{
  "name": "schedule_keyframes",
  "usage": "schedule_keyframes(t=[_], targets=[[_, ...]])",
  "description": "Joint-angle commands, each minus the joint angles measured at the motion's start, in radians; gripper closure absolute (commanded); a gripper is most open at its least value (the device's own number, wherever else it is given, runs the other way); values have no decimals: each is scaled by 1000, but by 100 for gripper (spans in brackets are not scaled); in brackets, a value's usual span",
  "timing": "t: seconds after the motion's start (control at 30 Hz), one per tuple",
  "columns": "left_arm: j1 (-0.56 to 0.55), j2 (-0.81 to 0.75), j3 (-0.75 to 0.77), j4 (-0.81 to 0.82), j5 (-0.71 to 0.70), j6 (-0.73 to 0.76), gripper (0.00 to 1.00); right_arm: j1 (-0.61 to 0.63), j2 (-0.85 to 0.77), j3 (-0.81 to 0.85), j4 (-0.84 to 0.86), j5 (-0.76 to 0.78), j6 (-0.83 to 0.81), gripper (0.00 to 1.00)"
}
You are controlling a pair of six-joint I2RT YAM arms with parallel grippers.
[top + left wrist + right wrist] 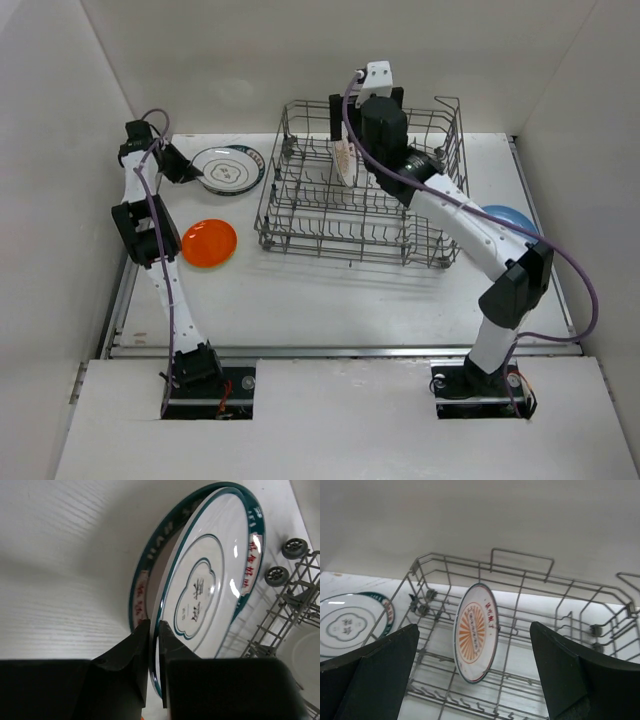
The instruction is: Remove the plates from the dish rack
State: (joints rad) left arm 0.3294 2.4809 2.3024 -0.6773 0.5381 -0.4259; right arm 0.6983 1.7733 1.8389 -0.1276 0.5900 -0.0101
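Note:
A white plate with a dark teal rim (pixel 228 168) lies low over the table left of the dish rack (pixel 300 215). My left gripper (pixel 195 172) is shut on its near rim. In the left wrist view the fingers (pixel 142 640) pinch that plate (pixel 205 580) edge-on. I cannot tell whether it rests on the table. A white plate with an orange sunburst (pixel 476 632) stands upright between the rack's tines (pixel 522 553). My right gripper (pixel 475 675) hangs open just in front of it, touching nothing. An orange plate (pixel 209 242) lies flat on the table.
A light blue plate (pixel 505 215) lies right of the rack, partly hidden by the right arm. The rack's wheels and wires (pixel 295 595) stand close to the held plate. White walls close in the table on three sides.

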Motion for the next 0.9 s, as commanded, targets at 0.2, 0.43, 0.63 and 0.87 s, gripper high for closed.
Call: schedule_keyframes(t=[0.2,0.43,0.63,0.87], targets=[[8,-16,-28,-20,16,39,70,-42,235,161,-178,-216,185,15],[8,-34,-28,-116,45,107,23,-63,354,221,-230,-161,214,21],[8,-122,-28,-189,25,173,15,-63,390,232,-241,-116,233,43],[-1,-266,9,-291,-15,265,14,-82,416,231,-259,-137,223,100]])
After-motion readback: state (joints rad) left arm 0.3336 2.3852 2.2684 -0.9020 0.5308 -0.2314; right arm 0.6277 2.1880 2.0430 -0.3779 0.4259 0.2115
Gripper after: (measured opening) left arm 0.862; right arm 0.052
